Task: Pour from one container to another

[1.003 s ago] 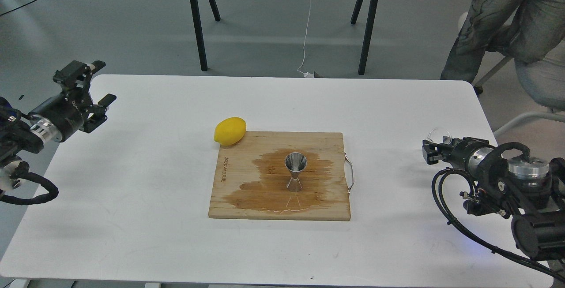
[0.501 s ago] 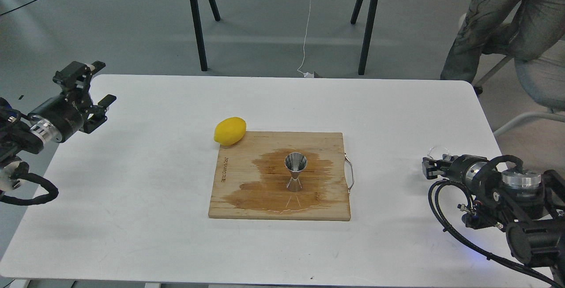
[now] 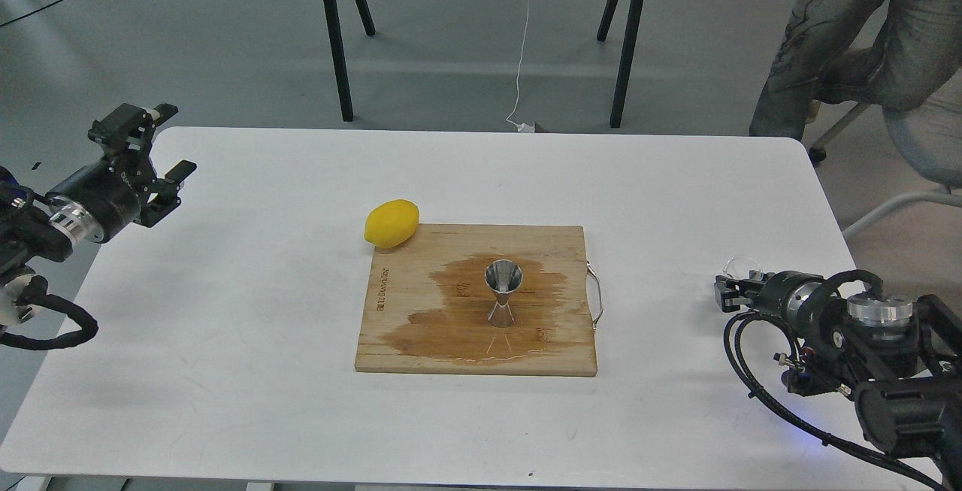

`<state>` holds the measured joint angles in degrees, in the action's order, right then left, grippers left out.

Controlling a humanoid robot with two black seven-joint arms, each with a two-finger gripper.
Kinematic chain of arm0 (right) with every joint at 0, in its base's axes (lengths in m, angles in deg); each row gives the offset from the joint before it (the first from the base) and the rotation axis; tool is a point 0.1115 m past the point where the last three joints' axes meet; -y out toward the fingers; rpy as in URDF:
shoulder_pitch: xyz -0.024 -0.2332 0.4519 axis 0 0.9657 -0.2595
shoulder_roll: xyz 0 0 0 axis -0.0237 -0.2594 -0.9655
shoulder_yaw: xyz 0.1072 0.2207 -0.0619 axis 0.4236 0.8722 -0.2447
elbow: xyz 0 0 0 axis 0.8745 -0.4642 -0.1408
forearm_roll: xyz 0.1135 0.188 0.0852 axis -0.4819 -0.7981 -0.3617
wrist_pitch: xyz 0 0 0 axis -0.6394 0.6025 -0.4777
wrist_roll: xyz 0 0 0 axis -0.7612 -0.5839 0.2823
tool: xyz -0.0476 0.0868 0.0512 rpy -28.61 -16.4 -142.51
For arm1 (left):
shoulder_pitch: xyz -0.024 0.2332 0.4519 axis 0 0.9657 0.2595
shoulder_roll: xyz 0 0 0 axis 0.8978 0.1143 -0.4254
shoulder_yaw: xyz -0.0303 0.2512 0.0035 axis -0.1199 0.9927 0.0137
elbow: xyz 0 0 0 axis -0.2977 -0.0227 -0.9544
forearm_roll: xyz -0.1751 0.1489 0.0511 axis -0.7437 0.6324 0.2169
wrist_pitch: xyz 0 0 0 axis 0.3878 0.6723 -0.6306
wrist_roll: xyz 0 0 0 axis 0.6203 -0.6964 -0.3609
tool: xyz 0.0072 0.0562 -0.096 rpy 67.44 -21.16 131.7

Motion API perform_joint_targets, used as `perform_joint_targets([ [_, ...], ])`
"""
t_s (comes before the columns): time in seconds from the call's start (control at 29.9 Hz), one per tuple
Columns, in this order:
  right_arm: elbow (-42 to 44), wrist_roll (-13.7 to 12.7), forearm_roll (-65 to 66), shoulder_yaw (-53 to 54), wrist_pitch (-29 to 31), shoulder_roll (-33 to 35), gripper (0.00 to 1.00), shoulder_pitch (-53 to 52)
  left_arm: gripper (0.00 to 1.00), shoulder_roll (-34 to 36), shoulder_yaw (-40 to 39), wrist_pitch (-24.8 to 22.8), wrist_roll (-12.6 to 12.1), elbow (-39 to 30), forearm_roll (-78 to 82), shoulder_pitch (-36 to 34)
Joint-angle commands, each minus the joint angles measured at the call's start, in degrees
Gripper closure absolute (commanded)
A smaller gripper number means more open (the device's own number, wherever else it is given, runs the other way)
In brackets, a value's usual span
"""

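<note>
The steel jigger (image 3: 503,292) stands upright in the middle of a wooden cutting board (image 3: 398,340), inside a dark wet patch. Far to its right, near the table's right edge, my right gripper (image 3: 730,289) hangs low over the table, shut on the small clear glass vessel (image 3: 743,265). Only the vessel's round rim shows above the fingers; its contents cannot be made out. My left gripper (image 3: 170,140) hovers at the table's far left edge, open and holding nothing, well away from the board.
A yellow lemon (image 3: 391,222) touches the board's back left corner. A metal handle (image 3: 597,297) sticks out of the board's right side. The white table (image 3: 225,371) ends close to both arms. A seated person's legs (image 3: 842,40) are behind the right corner.
My right gripper has sunk lower and slightly left, carrying the glass vessel with it. The left arm has barely shifted. The jigger, board and lemon stayed put.
</note>
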<state>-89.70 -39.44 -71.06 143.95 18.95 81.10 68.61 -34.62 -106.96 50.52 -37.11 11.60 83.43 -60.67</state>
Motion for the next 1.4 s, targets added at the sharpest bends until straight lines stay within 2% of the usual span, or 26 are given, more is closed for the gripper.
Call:
perform_joint_targets([
  [0.0, -0.2, 0.1, 0.0, 0.0, 0.0, 0.0, 0.4, -0.1, 0.03, 0.0, 0.0, 0.0, 0.0, -0.1, 0.0, 0.0],
  [0.13, -0.4, 0.0, 0.0, 0.0, 0.0, 0.0, 0.22, -0.2, 0.03, 0.0, 0.1, 0.0, 0.0, -0.1, 0.0, 0.0],
  [0.2, -0.4, 0.1, 0.0, 0.1, 0.0, 0.0, 0.08, -0.2, 0.03, 0.0, 0.0, 0.0, 0.0, -0.1, 0.0, 0.0],
  [0.57, -0.4, 0.3, 0.0, 0.1, 0.0, -0.1, 0.07, -0.2, 0.03, 0.0, 0.1, 0.0, 0.0, -0.1, 0.0, 0.0],
  [0.6, -0.5, 0.3, 0.1, 0.0, 0.0, 0.0, 0.11, -0.2, 0.03, 0.0, 0.1, 0.0, 0.0, -0.1, 0.0, 0.0],
  [0.77, -1.0, 0.4, 0.3, -0.3, 0.0, 0.0, 0.53, -0.1, 0.03, 0.0, 0.1, 0.0, 0.0, -0.1, 0.0, 0.0],
  [0.9, -0.9, 0.5, 0.4, -3.1, 0.0, 0.0, 0.83, -0.8, 0.03, 0.0, 0.0, 0.0, 0.0, -0.1, 0.0, 0.0],
  [1.04, -0.9, 0.5, 0.4, -3.7, 0.0, 0.0, 0.93, -0.8, 0.03, 0.0, 0.0, 0.0, 0.0, -0.1, 0.0, 0.0],
  [1.07, -0.9, 0.5, 0.4, -3.7, 0.0, 0.0, 0.92, -0.8, 0.03, 0.1, 0.0, 0.0, 0.0, -0.1, 0.0, 0.0],
  [1.14, -1.0, 0.5, 0.4, -3.7, 0.0, 0.0, 0.82, -0.8, 0.03, 0.1, 0.0, 0.0, 0.0, -0.1, 0.0, 0.0],
  [1.17, -1.0, 0.6, 0.4, -3.7, 0.0, 0.0, 0.76, -0.8, 0.03, 0.1, 0.0, 0.0, 0.0, -0.1, 0.0, 0.0],
  [1.24, -1.0, 0.7, 0.4, -3.6, 0.0, 0.0, 0.55, -0.9, 0.03, 0.1, 0.0, 0.0, 0.0, -0.1, 0.0, 0.0],
  [1.3, -1.0, 0.8, 0.4, -3.6, 0.0, 0.0, 0.49, -0.9, 0.02, 0.2, 0.0, 0.0, 0.0, -0.1, 0.0, 0.0],
  [1.37, -1.0, 0.7, 0.4, -3.6, 0.0, 0.0, 0.38, -1.0, 0.02, 0.2, 0.0, 0.0, 0.0, -0.1, 0.0, 0.0],
])
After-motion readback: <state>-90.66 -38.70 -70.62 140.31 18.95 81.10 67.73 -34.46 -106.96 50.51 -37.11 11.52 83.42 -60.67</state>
